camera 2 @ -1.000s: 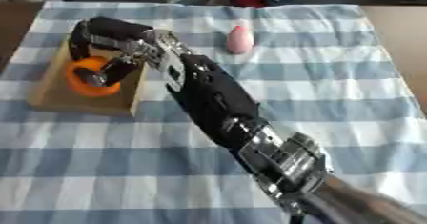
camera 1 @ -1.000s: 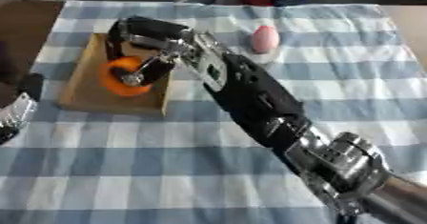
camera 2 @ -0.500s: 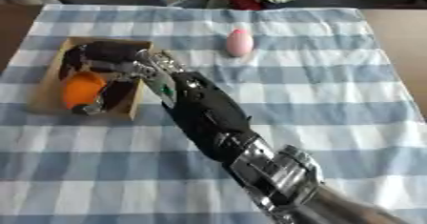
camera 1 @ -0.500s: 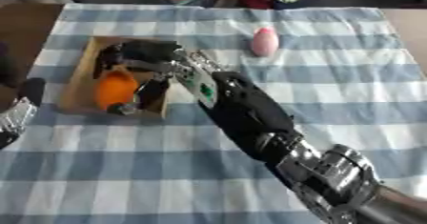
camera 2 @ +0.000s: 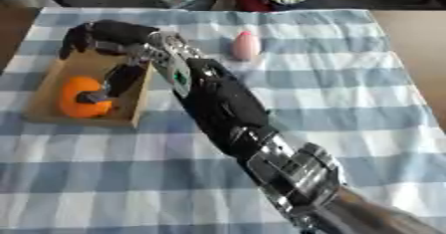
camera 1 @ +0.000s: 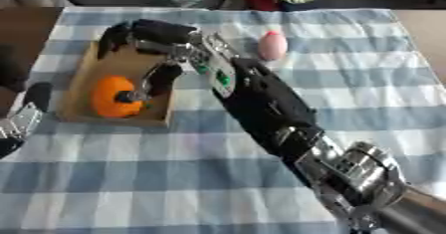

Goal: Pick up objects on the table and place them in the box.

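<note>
Right hand (camera 1: pixel 153 39) spread over box (camera 1: pixel 87 76); orange (camera 1: pixel 113 96) beneath thumb.

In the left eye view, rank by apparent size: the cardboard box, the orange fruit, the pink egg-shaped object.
Largest to smallest:
1. shallow brown cardboard box
2. round orange fruit, lying in it
3. pink egg-shaped object, farther back, so possibly nearer the fruit's size

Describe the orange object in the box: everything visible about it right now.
The orange object is round, smooth and bright orange, like a fruit or ball. It sits inside the shallow tan box, at the end nearer the robot, resting on the box floor. The right robot hand is spread above it; one dark fingertip overlaps its right side and seems to touch it. Its underside is hidden.
</note>
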### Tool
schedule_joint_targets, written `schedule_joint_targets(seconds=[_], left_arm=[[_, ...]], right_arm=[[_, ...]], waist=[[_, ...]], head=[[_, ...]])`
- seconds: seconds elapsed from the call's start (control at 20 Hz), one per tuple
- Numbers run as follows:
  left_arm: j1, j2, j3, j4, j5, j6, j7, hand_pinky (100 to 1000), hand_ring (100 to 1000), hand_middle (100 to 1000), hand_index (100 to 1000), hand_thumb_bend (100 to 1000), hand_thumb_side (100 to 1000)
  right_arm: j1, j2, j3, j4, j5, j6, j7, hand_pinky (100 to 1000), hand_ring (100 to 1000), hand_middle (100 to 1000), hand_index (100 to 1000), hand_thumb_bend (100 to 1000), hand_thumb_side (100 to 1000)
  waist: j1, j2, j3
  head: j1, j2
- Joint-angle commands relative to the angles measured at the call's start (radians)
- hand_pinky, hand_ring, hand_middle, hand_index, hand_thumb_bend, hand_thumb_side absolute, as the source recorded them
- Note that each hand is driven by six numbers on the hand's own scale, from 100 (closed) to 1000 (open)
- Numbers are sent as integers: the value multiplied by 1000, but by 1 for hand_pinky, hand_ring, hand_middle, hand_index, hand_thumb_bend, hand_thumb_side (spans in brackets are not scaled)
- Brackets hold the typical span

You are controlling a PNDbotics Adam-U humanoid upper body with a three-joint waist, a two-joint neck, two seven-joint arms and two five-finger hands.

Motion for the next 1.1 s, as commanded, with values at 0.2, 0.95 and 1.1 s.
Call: schedule_joint_targets(seconds=[0.2, 0.95, 1.1], left_arm=[[-2, 22, 14, -13, -9, 0, 9, 512, 550, 519, 676, 398, 100], [12, 35, 28, -9, -21, 2, 25, 510, 549, 519, 676, 404, 100], [14, 35, 29, -8, -23, 3, 26, 510, 548, 518, 676, 406, 100]], right_arm=[[-40, -114, -32, -34, -32, 38, -21, 821, 778, 789, 812, 463, 407], [68, -315, -95, 62, 67, 54, -67, 830, 785, 765, 794, 380, 364], [81, -338, -114, 95, 94, 58, -73, 833, 789, 761, 790, 361, 368]], waist=[[3, -23, -16], [11, -18, -61], [12, -17, -67]], head=[[12, -10], [38, -20], [40, -20]])
